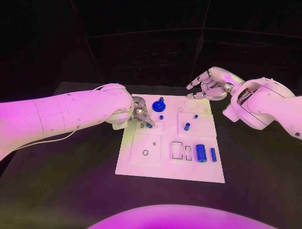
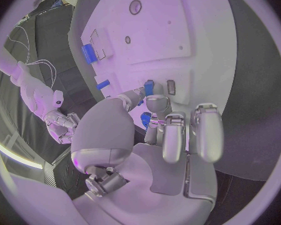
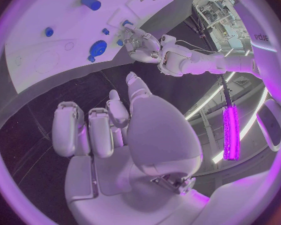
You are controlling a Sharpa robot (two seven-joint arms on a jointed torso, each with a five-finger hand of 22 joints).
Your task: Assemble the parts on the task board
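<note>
Parts are lying on the white task board (image 1: 145,164) in mid-counter (image 1: 68,191): a blue cylinder (image 1: 201,153), a thin bar (image 1: 213,154), a round knob (image 1: 158,106). Left robot hand (image 1: 140,114) is pinching a small blue part (image 2: 148,88) over the board's left side. Right robot hand (image 1: 210,85) is hovering beyond the board, fingers curled around nothing.

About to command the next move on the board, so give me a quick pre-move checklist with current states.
1. Left hand on a part: ok, fingertips pinch a small blue piece at the white board.
2. Piece seated in its slot: cannot tell.
3. Right hand out of the way: ok, raised beyond the board's far edge, holding nothing.
4. Blue round part near left hand: ok, untouched.
5. Blue cylinder: ok, lying on the board.
</note>
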